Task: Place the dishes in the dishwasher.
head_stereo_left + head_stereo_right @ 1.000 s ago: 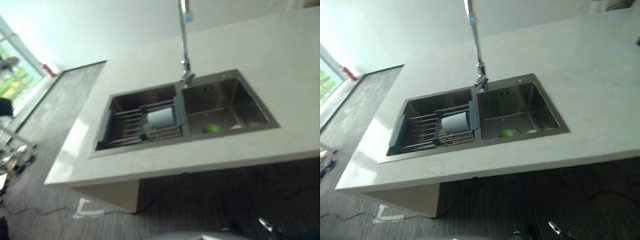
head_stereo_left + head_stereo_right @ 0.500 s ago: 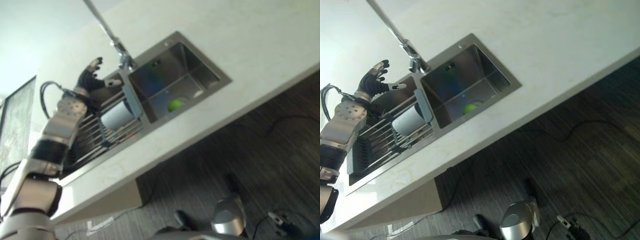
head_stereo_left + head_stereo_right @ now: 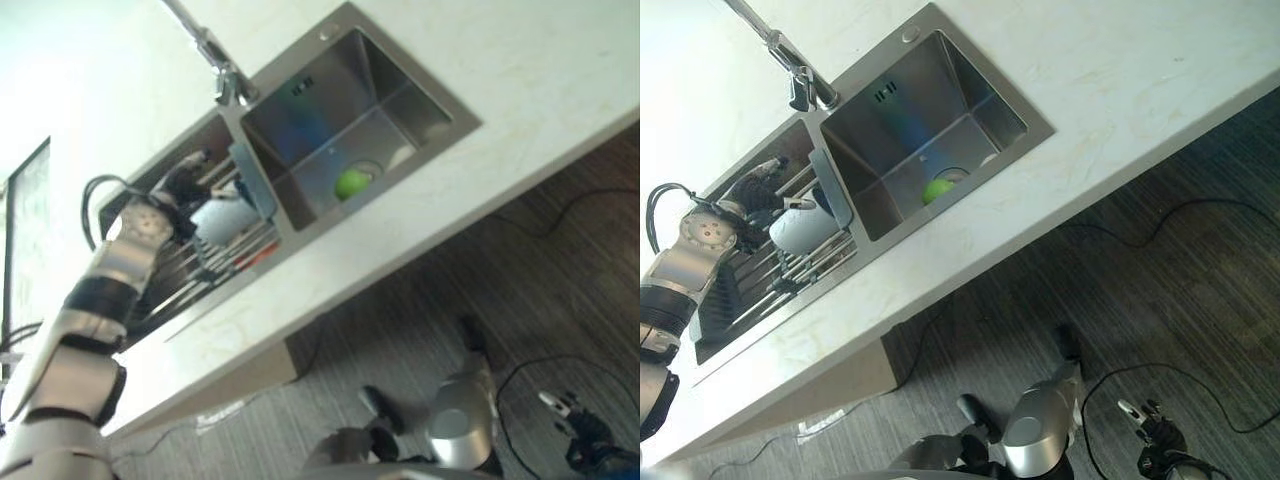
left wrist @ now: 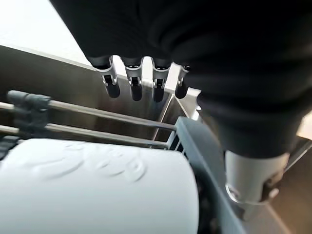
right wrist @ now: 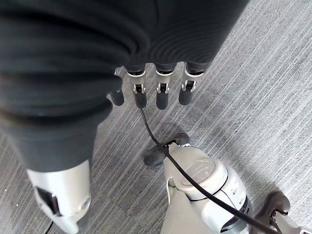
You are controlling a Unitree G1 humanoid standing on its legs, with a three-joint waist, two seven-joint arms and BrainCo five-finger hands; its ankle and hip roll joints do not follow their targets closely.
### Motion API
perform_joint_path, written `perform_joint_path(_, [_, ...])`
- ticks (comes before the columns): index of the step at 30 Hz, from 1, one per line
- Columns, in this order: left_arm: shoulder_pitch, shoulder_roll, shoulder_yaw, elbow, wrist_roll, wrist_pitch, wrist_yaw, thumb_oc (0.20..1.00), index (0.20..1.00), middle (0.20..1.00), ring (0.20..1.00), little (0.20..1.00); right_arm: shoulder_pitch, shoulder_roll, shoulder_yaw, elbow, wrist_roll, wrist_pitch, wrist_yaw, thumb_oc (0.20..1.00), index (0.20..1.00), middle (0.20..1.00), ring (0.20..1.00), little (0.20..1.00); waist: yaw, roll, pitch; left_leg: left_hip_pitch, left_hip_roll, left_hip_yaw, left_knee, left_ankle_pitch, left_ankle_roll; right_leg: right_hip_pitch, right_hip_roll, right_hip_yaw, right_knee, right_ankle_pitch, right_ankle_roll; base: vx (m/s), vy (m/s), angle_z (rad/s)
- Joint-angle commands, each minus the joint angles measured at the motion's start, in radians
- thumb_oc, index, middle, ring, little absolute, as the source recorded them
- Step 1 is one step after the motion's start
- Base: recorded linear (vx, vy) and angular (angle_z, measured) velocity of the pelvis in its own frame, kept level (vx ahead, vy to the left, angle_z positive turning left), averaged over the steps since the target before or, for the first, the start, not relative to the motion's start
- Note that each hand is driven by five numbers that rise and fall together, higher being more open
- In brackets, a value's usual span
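— Looking down at the counter [image 3: 1110, 80], we see a double sink [image 3: 1035, 128] set into it, with a tall faucet [image 3: 790, 70] rising at the divider between the two basins.

— And where do we find the dish?

— We find a white cup [image 3: 800, 226] lying on its side on a wire rack [image 3: 775, 275] that spans the left basin, close to the divider. In the left wrist view the cup [image 4: 97, 187] shows up very near, resting against the rack's bars [image 4: 107, 122].

— What about our left robot hand?

— Our left robot hand [image 3: 758, 190] reaches into the left basin, just beside the cup on its far side. From its own wrist camera we see the fingers [image 4: 134, 87] held straight and side by side above the rack, not curled round anything (the thumb sits apart, beside the rack's grey end piece). We cannot tell whether any fingertip touches the cup.

— And the right basin?

— We see a green round thing [image 3: 936, 189] lying at the bottom, near the drain.

— Our right robot hand?

— It hangs low beside us, well apart from the counter, over the grey striped floor [image 5: 253, 97]. Its fingers [image 5: 163, 92] are relaxed and straight, holding nothing.
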Motion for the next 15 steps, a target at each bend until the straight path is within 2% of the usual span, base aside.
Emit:
perform_joint_path(1, [-0.021,0.12,0.001,0.009,0.022,-0.08,-0.043,1.0,1.0,1.0,1.0,1.0,0.026,0.014,-0.026,-0.008,0.018,-0.013,-0.01,1.0,1.0,1.0,1.0,1.0,-0.001,-0.051,-0.056,-0.084,-0.002,-0.056,0.092,-0.069,0.002,-0.019,-0.035,-0.013,0.109,-0.166,0.056,-0.02,0.03,0.04])
perform_joint_path(7, [-0.027,0.132,-0.02,-0.035,-0.031,-0.116,-0.099,1.0,1.0,1.0,1.0,1.0,0.017,0.007,-0.031,-0.01,0.026,-0.009,-0.007,1.0,1.0,1.0,1.0,1.0,0.014,-0.047,-0.059,-0.088,-0.004,-0.067,0.094,-0.069,0.005,-0.015,-0.041,-0.026,0.115,-0.169,0.055,0.0,0.017,0.08])
perform_joint_path(11, [-0.001,0.138,-0.02,-0.068,-0.014,-0.098,-0.128,1.0,1.0,1.0,1.0,1.0,0.014,0.003,-0.029,-0.009,0.023,-0.001,-0.011,1.0,1.0,1.0,1.0,1.0,0.025,-0.041,-0.063,-0.09,-0.006,-0.074,0.092,-0.067,0.005,-0.011,-0.048,-0.038,0.119,-0.172,0.056,0.03,0.037,0.11])
perform_joint_path(15, [0.0,0.137,-0.017,-0.059,-0.023,-0.085,-0.113,1.0,1.0,1.0,1.0,1.0,0.011,0.001,-0.024,-0.018,0.028,0.004,-0.016,1.0,1.0,1.0,1.0,1.0,0.027,-0.041,-0.062,-0.093,-0.007,-0.078,0.09,-0.064,0.005,-0.015,-0.049,-0.036,0.124,-0.174,0.057,0.02,0.022,0.07])
